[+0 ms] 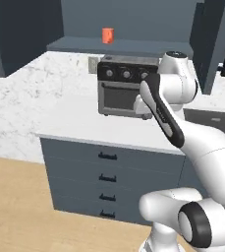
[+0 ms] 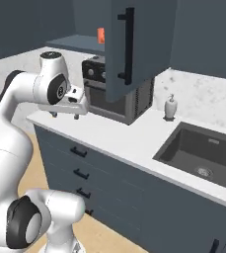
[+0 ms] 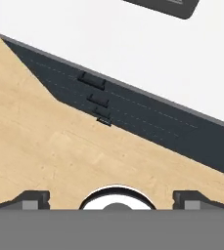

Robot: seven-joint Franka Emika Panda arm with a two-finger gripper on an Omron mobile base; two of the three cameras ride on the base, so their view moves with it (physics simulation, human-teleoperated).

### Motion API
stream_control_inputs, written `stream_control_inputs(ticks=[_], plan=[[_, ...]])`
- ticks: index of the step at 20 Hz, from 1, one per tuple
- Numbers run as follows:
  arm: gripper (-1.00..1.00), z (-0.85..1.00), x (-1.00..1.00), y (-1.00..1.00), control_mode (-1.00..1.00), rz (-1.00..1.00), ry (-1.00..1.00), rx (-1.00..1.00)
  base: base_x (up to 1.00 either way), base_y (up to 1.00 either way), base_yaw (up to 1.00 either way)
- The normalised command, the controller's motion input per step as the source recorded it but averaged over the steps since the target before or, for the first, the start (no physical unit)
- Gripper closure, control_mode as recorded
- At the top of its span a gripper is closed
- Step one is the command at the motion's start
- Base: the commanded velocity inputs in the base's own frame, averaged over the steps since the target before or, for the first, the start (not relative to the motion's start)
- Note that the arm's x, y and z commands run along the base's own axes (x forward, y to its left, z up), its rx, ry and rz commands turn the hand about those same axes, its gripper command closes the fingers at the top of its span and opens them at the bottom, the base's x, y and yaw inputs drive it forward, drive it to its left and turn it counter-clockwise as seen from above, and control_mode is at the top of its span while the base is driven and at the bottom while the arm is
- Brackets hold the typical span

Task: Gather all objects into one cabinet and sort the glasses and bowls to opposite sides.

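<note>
Fingers: I see the white arm's two dark fingers (image 2: 64, 115) spread wide, nothing between them; in the hand view both tips (image 3: 33, 199) sit far apart at the bottom corners, pointing down.
Fingers place: in the right base view they hang over the floor, short of the front edge of the white table (image 2: 134, 136), at 9 o'clock from the oven, not touching it.
Hand view: I look down on light wooden floor (image 3: 40, 141), the slate-blue drawer front with black pulls (image 3: 91, 80) running diagonally, white table top beyond at 1 o'clock.
Orange mug: small bright orange mug (image 1: 107, 35) stands upright inside the open slate-blue wall cabinet, on its bottom board, at 12 o'clock above the oven; in the right base view only an orange sliver (image 2: 100, 34) shows past the door edge.
Cabinet: dark slate-blue wall cabinet door (image 2: 139, 44) with a long black vertical bar handle (image 2: 128, 45), swung open, hanging in front of the oven's right part.
Oven: black and grey countertop oven (image 1: 124, 91) on the table against the marbled wall, door shut, knobs along the top.
Sink: dark recessed sink (image 2: 203, 153) at 3 o'clock of the oven, small white soap bottle (image 2: 170, 106) near its back left corner.
Other cups, bowl: cannot tell where they are.
</note>
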Motion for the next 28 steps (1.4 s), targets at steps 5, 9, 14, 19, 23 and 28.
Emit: stream_control_inputs(ticks=[5,9,14,19,23,28], plan=[[-1.00,0.00,0.00,0.00,1.00,0.00,0.00,0.00,0.49,0.73,-0.33],[-1.00,0.00,0.00,0.00,1.00,0.00,0.00,0.00,0.11,1.00,-0.27],[-1.00,0.00,0.00,0.00,1.00,0.00,0.00,0.00,0.25,0.90,-0.25],[-1.00,0.00,0.00,0.00,1.00,0.00,0.00,0.00,0.94,0.06,-0.32],[-1.00,0.00,0.00,0.00,1.00,0.00,0.00,0.00,1.00,-0.09,-0.27],[-1.00,0.00,0.00,0.00,1.00,0.00,0.00,0.00,0.98,-0.06,-0.11]])
